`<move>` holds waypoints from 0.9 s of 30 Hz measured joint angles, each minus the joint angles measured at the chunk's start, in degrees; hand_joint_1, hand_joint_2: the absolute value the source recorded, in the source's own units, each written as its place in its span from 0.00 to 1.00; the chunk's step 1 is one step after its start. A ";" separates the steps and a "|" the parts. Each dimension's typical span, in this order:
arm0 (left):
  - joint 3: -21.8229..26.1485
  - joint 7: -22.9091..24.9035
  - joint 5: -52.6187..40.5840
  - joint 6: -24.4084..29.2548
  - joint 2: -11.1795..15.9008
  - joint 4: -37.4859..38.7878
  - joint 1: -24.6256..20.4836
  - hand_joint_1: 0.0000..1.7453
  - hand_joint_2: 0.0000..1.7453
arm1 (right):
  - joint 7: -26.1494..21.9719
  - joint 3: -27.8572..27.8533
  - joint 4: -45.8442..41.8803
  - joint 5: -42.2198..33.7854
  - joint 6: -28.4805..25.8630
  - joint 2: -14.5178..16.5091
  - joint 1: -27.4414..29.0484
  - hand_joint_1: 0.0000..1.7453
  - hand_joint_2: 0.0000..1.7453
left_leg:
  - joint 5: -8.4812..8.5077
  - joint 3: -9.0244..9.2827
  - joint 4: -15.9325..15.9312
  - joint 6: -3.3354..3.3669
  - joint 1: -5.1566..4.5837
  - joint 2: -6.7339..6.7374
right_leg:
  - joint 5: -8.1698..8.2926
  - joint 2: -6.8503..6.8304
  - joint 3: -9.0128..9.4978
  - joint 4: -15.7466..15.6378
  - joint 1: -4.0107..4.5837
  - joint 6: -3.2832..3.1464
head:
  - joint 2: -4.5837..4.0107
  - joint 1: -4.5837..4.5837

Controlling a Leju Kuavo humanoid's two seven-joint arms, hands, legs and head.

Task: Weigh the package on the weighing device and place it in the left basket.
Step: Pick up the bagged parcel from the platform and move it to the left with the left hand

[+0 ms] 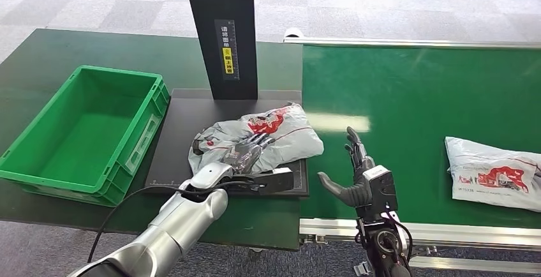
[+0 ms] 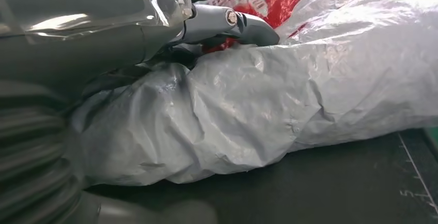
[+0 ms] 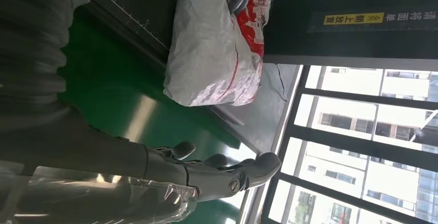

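The package [image 1: 261, 138] lies on the black scale [image 1: 185, 124], its long axis running across the plate from the near-left corner toward the far-right, where it sticks out over the belt's edge. The left robot hand [image 1: 245, 152] is on it at its near-left end: in the head view the dark fingers lie over the top of the bag, and in the left wrist view the crumpled grey plastic [image 2: 248, 105] bulges against the palm with a finger [image 2: 232, 22] pressed on top and the thumb low at the near side. I judge this a grip on the package, though the fingers on the far side are hidden. The right robot hand [image 1: 357, 175] hovers over the belt beside the scale with its fingers spread and upright, holding nothing, clear of the bag.

The coming move turns on this: the basket [image 1: 83, 133] sits directly left of the scale, touching or nearly touching its edge, so the package must travel leftward, the side of the hand that has it. The basket holds nothing. A second package [image 1: 494, 172] lies well apart on the belt at the right. The scale's black post [image 1: 223, 28] stands just behind the bag, so the lift needs to stay clear of it.
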 joint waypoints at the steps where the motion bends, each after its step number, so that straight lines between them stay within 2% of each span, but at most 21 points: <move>1: 0.17 -0.30 0.40 1.02 0.01 0.16 0.02 0.94 1.00 | 0.02 -0.14 -0.21 -0.04 -0.01 0.02 0.18 0.00 1.00 | 0.01 0.00 0.00 0.00 0.00 0.00 | 0.01 0.00 0.01 0.00 0.00 0.00 | 0.00 0.00; 9: 1.32 -1.27 1.23 3.88 0.03 0.56 -0.08 1.00 1.00 | 0.07 -0.86 -1.11 -0.11 -0.04 0.07 0.94 0.00 1.00 | 0.00 0.00 0.00 0.00 0.01 0.01 | 0.01 0.00 0.00 0.01 0.00 0.00 | 0.00 -0.01; 19: 3.98 -6.42 5.82 16.54 0.67 -3.49 2.17 1.00 1.00 | 0.74 -0.92 -2.41 -1.27 -0.25 0.04 1.91 0.00 1.00 | 0.00 -0.07 0.00 0.00 0.00 -0.01 | 0.00 0.00 -0.05 0.00 0.00 0.01 | 0.00 -0.01; 23: 4.36 -10.13 9.71 17.69 0.72 -5.71 2.80 1.00 1.00 | 1.03 -0.92 -2.49 -2.16 -0.68 -0.06 1.92 0.00 1.00 | 0.00 -0.07 0.00 0.00 0.00 -0.02 | 0.00 0.00 -0.06 0.00 0.00 0.00 | 0.00 -0.01; 27: 4.41 -11.67 11.42 17.74 0.70 -7.29 3.36 1.00 1.00 | 1.03 -0.92 -2.70 -2.43 -1.00 -0.19 1.94 0.00 1.00 | 0.00 -0.08 0.00 0.00 0.00 0.00 | 0.00 0.00 -0.07 0.00 0.00 0.01 | 0.00 0.00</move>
